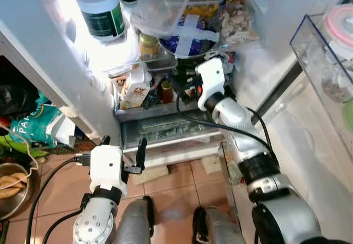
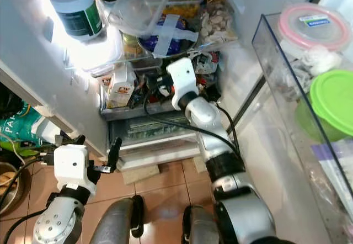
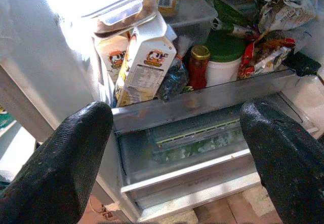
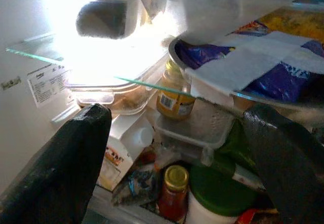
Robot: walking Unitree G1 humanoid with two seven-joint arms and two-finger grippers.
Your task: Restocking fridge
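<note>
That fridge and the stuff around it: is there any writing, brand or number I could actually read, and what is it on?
"PAPE": large white letters on the teal bag on the floor left of the fridge; the rest is cut off.
Milk carton: cow pictures and a printed panel, too small to read.
Green tub: label too blurred.
Yellow jar: label too blurred.
White sticker on the fridge's inner wall: print too small.
Pink-lidded container: label unreadable.

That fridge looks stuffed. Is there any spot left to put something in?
Hardly. The lower shelf is packed from the milk carton past the red-sauce bottle to the green-lidded tub. Even the brightly lit patch left of the yellow jar is taken up by a lidded food container.
</note>
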